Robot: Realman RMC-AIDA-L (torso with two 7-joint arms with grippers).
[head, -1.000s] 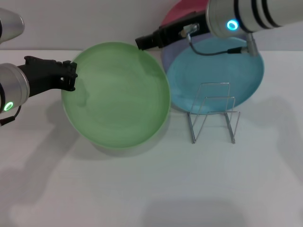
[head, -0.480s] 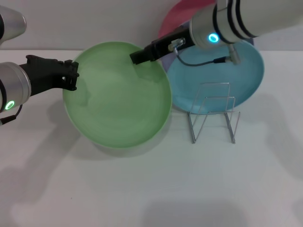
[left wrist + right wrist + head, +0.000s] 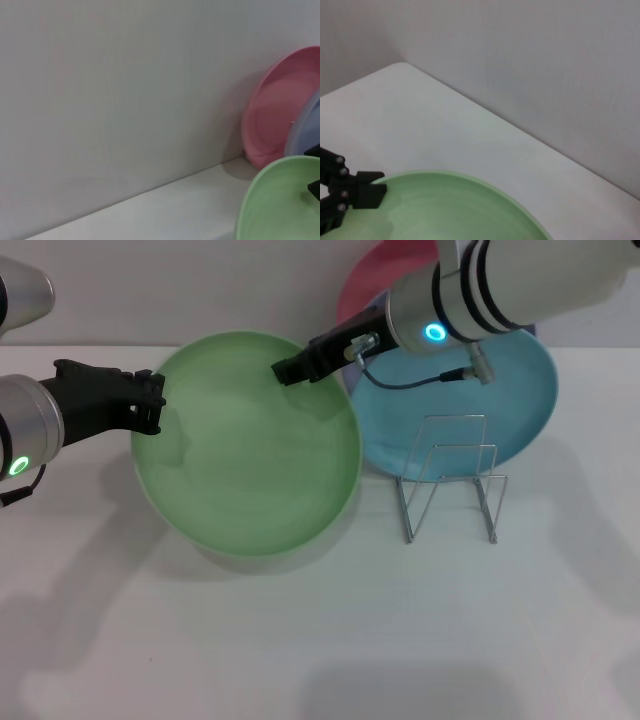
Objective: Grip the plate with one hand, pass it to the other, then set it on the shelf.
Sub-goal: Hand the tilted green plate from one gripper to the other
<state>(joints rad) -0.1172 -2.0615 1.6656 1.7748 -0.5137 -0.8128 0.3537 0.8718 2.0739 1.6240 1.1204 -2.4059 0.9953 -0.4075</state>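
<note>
Plate is pinched at 9 o'clock by left gripper; right gripper at its 1 o'clock rim, jaws open, shelf waiting.

A plain white desk fills most of the head view, running back to a bare pale grey wall at 12 o'clock. Soft shadows lie on the desk at 9 and 6 o'clock.

We see only slivers of the pink plate and lavender plate, hidden behind the right arm and the turquoise plate. The light green plate is cut off by the left wrist view's edge. The right end effector overlaps that plate's far rim, and its jaws stand open.
</note>
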